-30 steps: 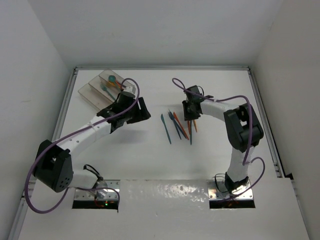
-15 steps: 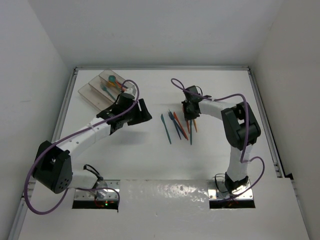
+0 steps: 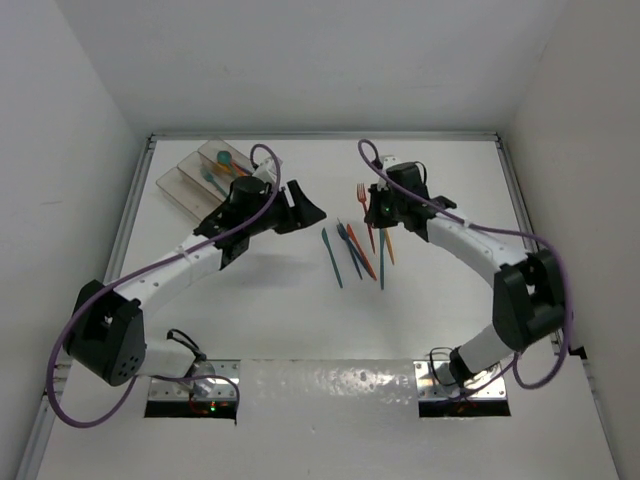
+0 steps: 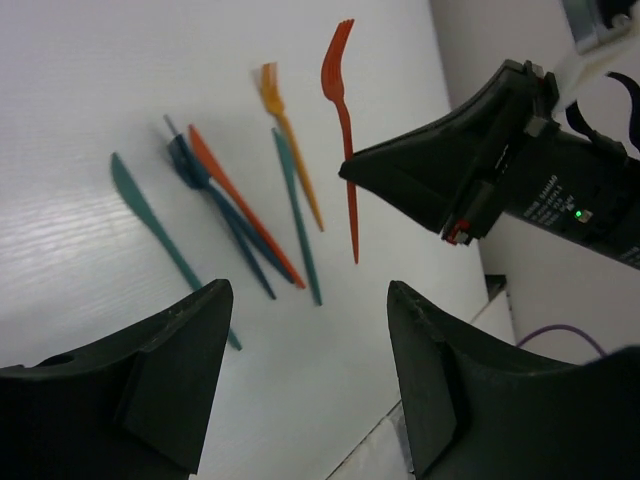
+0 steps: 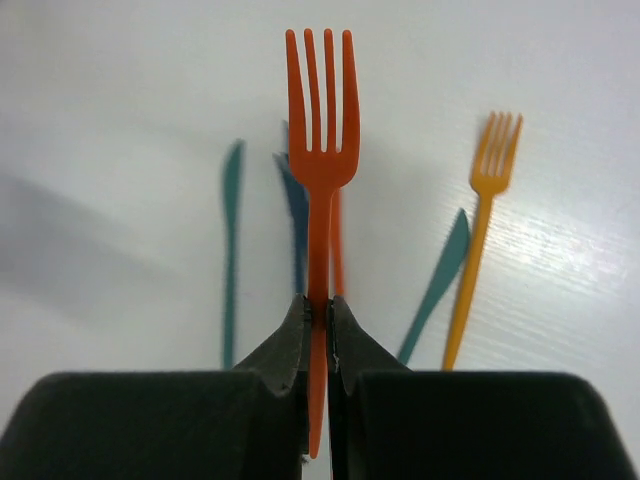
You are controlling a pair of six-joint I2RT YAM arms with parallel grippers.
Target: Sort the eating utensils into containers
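The tray [image 3: 182, 180] sits at the table's [image 3: 300, 320] far left, loose utensils [image 3: 358, 252] lying mid-table to its right.

Red fork [image 5: 320, 170] in right tool [image 5: 318, 312], other utensils [image 4: 245, 207] loose, tray [image 3: 176, 186] far left

Top camera high, looking down on table [image 3: 300, 320], wrist cameras low and close, all sharing loose utensils [image 3: 361, 253]

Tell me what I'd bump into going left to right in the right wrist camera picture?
Thin teal plastic knife → red-orange plastic fork standing up in the middle → slanting teal plastic utensil → yellow-orange plastic fork. I skipped the blue and red bits hiding behind the middle fork.
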